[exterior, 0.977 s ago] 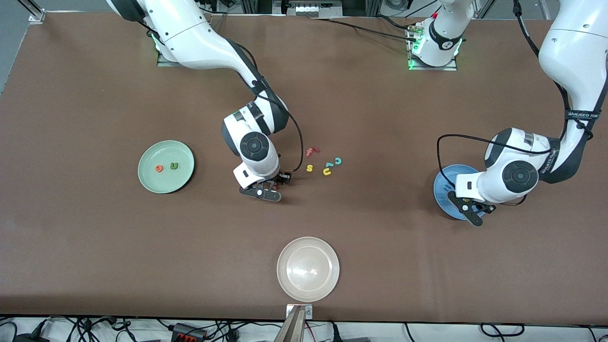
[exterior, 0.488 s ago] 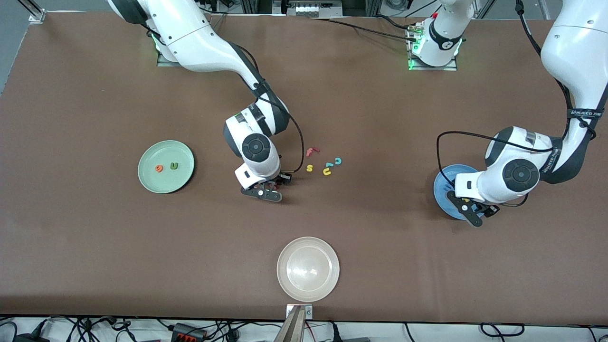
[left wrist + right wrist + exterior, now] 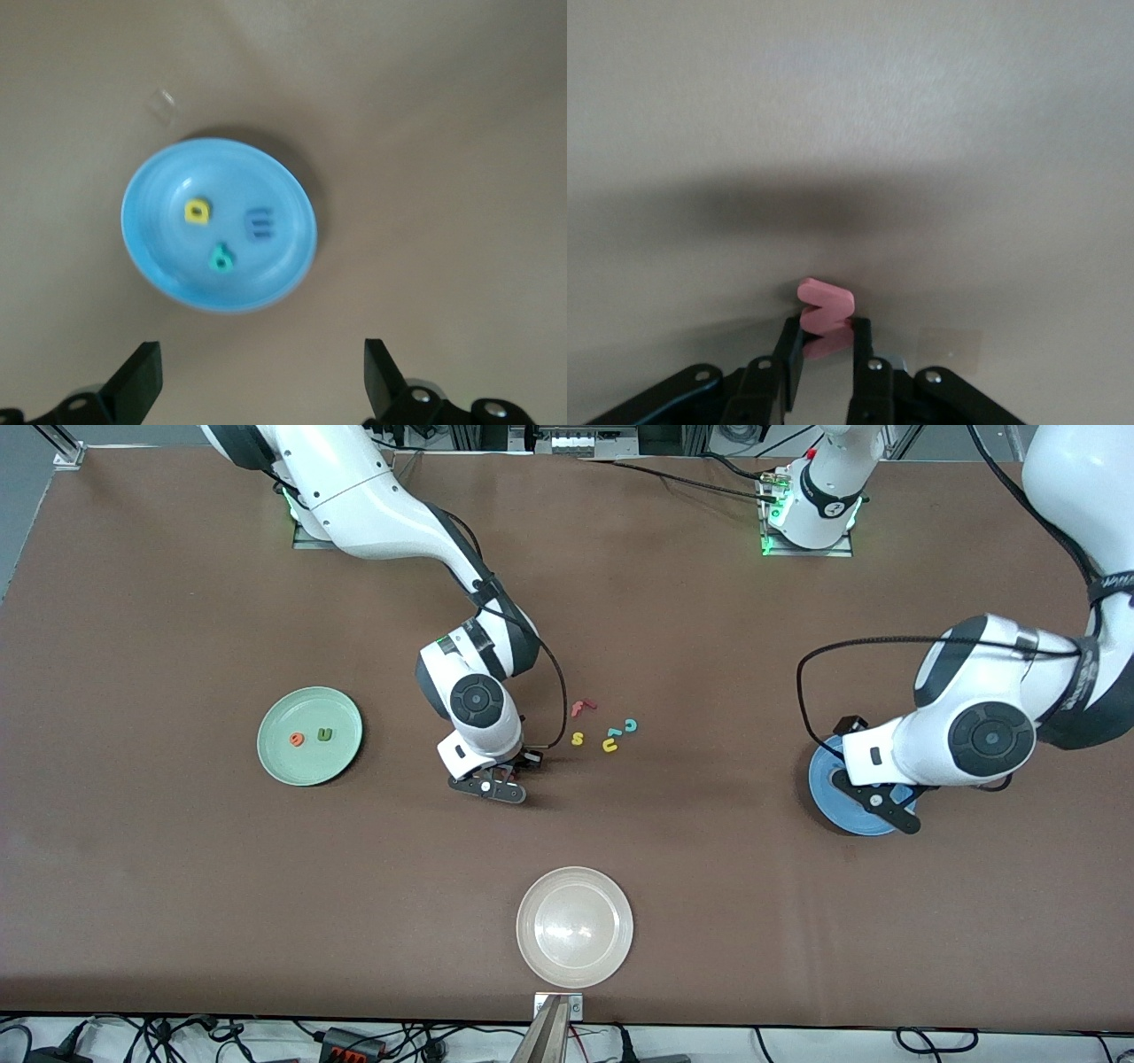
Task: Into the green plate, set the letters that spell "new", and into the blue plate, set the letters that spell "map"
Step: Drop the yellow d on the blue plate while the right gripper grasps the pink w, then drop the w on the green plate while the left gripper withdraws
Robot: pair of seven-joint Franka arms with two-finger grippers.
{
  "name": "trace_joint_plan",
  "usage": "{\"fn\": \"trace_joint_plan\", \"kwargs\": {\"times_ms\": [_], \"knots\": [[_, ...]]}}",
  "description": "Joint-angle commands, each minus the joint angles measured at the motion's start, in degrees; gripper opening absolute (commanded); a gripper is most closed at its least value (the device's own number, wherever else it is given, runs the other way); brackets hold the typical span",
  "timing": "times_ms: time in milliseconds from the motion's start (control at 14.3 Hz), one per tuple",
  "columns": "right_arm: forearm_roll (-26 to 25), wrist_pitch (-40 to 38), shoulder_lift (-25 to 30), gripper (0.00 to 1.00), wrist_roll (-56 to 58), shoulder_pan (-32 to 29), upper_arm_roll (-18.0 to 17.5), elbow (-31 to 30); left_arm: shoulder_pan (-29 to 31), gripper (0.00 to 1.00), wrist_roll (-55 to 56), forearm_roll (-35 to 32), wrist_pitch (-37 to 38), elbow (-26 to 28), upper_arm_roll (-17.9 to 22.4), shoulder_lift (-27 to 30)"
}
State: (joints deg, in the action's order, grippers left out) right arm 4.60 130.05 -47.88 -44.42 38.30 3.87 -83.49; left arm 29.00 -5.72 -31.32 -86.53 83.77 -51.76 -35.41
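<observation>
Two hands: right hand (image 3: 826, 341) pinching pink w (image 3: 825, 306); left hand (image 3: 261, 381) spread wide above blue plate (image 3: 159, 266), fingertips in view.

High front camera; wrist cameras look downward.

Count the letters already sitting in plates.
5. Blue plate holds three: yellow a, blue m, teal p. Green plate holds two: orange e, olive n. The whitish plate holds none.
</observation>
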Motion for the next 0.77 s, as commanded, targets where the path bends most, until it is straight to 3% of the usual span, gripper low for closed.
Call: {"fn": "trace_joint_plan", "kwargs": {"times_ms": [0,140,279,349,488,558,698], "knots": [[-0.03,-6.09,3.65,0.06,1.78,-2.43,0.79,0.35,0.18,1.00,10.61,0.48,8.20,-6.06,-5.26,-0.09],[-0.12,-13.29,7.60,0.06,5.28,-4.63,1.57,-1.13,-0.08,1.00,15.90,1.09,10.15,-9.40,-5.98,0.17],[-0.38,-15.70,12.52,0.06,10.29,-6.91,2.28,-6.82,-2.27,1.00,16.53,2.23,9.46,-10.55,-3.19,3.49],[-0.64,-14.75,15.42,0.06,12.40,-7.62,3.06,-11.38,-5.41,1.00,16.53,3.89,9.37,-11.69,1.36,6.64],[-0.73,-12.46,19.91,0.06,16.97,-7.63,5.70,-18.95,-11.65,1.00,16.45,14.83,7.45,-11.35,15.30,12.88],[-0.73,-11.41,22.02,0.06,19.17,-7.71,6.75,-22.73,-15.86,1.00,16.36,21.07,4.47,-9.69,23.82,17.00],[-0.73,-11.31,24.57,0.06,24.09,-8.15,9.74,-27.23,-22.64,1.00,16.18,28.56,-0.71,-3.03,36.59,23.69]]}}
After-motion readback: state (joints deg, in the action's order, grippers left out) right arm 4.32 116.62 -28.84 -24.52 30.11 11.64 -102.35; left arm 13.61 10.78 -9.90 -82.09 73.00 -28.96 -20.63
